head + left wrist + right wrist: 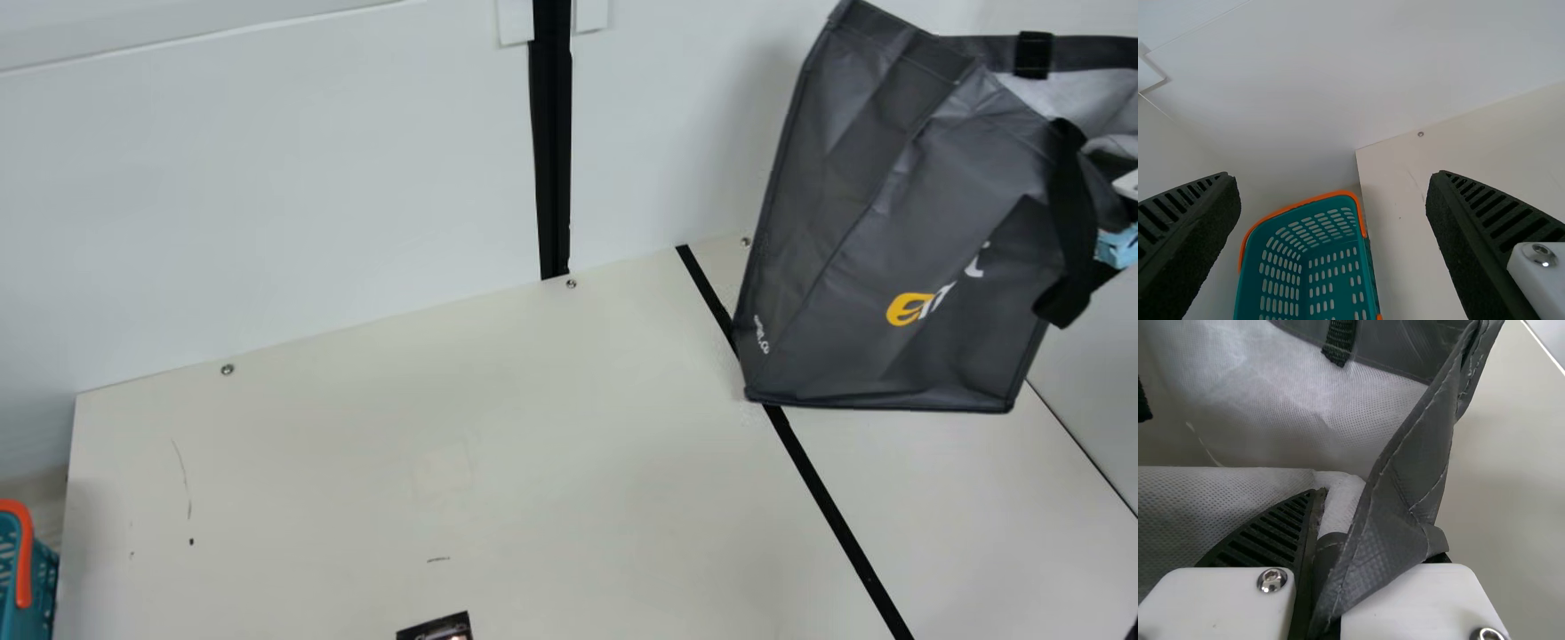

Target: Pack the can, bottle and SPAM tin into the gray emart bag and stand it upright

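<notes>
Gray emart bag point(889, 204), rim tight in right pincer point(1127, 185) (left pincer point(1333, 177) agape), teal basket point(1250, 280) well apart.

Cream table point(533, 462): screws point(571, 284) along far edge; faint scratch point(184, 471), dark speck point(191, 541) near left edge. Black strip point(837, 516) slants nearward from far edge. Dark printed item point(440, 629) nearer side, partly seen. Gray emart bag point(925, 213) tilted; base contact unclear.
</notes>
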Available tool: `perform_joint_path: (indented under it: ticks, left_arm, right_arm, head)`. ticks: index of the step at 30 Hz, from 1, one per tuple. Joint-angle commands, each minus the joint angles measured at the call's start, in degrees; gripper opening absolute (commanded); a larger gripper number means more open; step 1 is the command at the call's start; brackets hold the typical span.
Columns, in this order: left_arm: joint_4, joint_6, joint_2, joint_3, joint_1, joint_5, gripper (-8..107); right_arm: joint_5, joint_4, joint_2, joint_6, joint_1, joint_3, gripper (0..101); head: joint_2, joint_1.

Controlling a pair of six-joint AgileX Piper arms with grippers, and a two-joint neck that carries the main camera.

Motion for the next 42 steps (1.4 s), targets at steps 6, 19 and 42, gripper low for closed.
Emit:
perform_joint_path:
  ticks: [6,19,42]
  left_arm:
    - [0.0,0.0,0.0,0.0,0.0,0.0,90]
    - [0.0,0.0,0.0,0.0,0.0,0.0,90]
    - [0.0,0.0,0.0,0.0,0.0,0.0,90]
  right_arm:
    - [1.7,2.8,0.4,0.0,-2.5,0.0,23]
    - [4.2,8.1,-1.0,0.7,-4.4,-2.6,67]
    - [5.3,12.9,-3.3,4.8,1.0,-14.7,95]
  head:
    - [0.0,-1.3]
    - [0.0,-1.3]
    - [0.0,-1.3]
